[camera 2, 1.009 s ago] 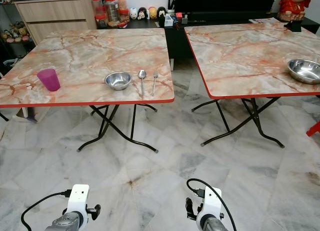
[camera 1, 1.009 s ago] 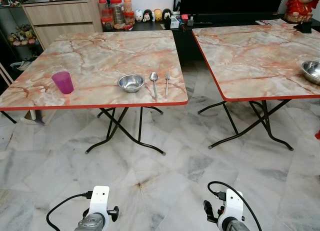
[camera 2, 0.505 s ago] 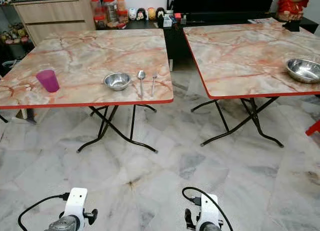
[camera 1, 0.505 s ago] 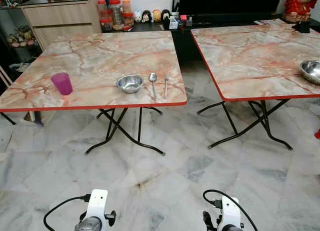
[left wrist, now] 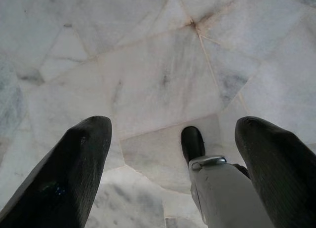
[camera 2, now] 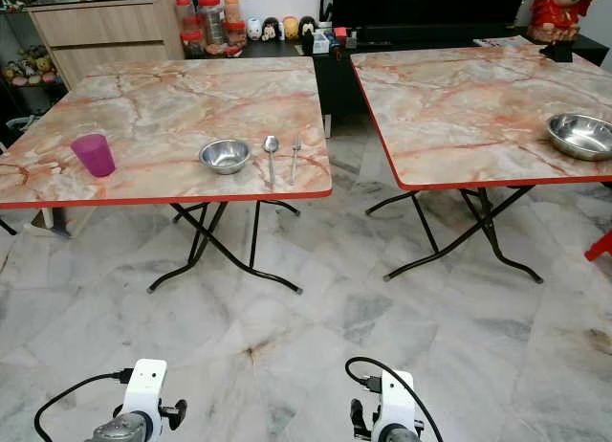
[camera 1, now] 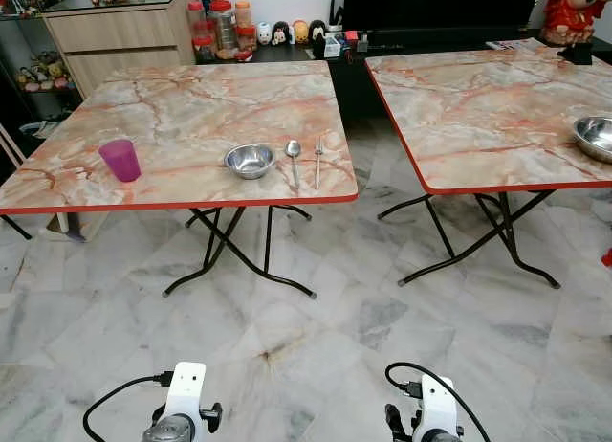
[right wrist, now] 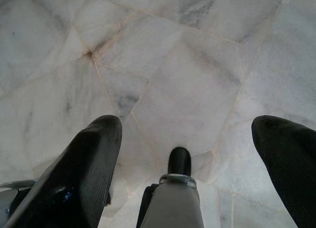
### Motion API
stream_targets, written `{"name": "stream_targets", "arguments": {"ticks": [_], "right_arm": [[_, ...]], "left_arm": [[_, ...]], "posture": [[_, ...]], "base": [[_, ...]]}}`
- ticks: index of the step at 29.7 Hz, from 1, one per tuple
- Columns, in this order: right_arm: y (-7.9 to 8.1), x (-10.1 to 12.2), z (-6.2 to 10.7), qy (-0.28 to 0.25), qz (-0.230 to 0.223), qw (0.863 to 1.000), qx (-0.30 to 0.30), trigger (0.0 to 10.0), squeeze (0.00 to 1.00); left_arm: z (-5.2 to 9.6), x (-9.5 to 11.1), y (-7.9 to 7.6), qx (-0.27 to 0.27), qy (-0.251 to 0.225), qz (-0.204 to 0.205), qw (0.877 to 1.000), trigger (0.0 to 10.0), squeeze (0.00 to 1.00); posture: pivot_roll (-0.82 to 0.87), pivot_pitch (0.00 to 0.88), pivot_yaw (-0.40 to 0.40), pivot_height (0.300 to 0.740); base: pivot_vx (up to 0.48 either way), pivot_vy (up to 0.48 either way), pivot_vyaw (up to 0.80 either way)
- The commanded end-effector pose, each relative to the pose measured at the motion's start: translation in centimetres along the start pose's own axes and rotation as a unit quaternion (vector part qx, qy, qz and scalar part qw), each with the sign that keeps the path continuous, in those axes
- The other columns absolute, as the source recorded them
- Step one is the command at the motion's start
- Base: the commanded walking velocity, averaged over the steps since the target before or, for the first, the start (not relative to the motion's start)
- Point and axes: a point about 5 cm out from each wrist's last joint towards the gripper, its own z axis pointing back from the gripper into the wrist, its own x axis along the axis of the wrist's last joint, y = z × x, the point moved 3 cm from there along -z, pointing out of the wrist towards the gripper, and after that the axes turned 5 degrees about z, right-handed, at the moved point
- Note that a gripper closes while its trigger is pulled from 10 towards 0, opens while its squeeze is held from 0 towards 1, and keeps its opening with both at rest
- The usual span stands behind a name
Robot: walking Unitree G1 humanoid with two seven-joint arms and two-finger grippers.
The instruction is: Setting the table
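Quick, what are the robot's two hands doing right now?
Left gripper: open, holding nothing, above the floor.
Right gripper: open, holding nothing.

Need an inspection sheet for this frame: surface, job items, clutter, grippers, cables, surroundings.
Surface: two marble-pattern folding tables with red edges, left table, right table; pale marble floor.
Job items: on the left table a purple plastic cup, small steel bowl, steel spoon, steel fork; larger steel bowl on the right table.
Clutter: papers and a small black object at the back edge of the right table.
Grippers: left gripper and right gripper open, hanging over the floor.
Cables: black wrist cables.
Surroundings: wooden cabinet, jars, dark TV.
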Motion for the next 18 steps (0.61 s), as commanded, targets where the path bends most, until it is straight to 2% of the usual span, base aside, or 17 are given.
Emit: {"name": "stream_targets", "arguments": {"ticks": [1, 3, 18], "right_arm": [[0.14, 0.57, -0.09, -0.008, 0.004, 1.0, 0.001, 10.0, 0.0], [0.14, 0.57, -0.08, -0.008, 0.004, 1.0, 0.001, 10.0, 0.0], [0.17, 0.69, -0.08, -0.012, 0.013, 1.0, 0.003, 10.0, 0.0]], "left_arm": [[-0.06, 0.39, 0.34, 0.004, -0.001, 0.002, 1.0, 10.0, 0.0], [-0.07, 0.43, 0.34, 0.005, -0.002, 0.002, 1.0, 10.0, 0.0], [-0.05, 0.28, 0.38, 0.008, 0.001, 0.005, 1.0, 10.0, 0.0]], "posture": [[-0.03, 0.0, 0.023, 0.74], [-0.03, 0.0, 0.022, 0.74], [-0.03, 0.0, 0.017, 0.74]], "base": [[0.0, 0.0, 0.0], [0.0, 0.0, 0.0], [0.288, 0.0, 0.0]]}}
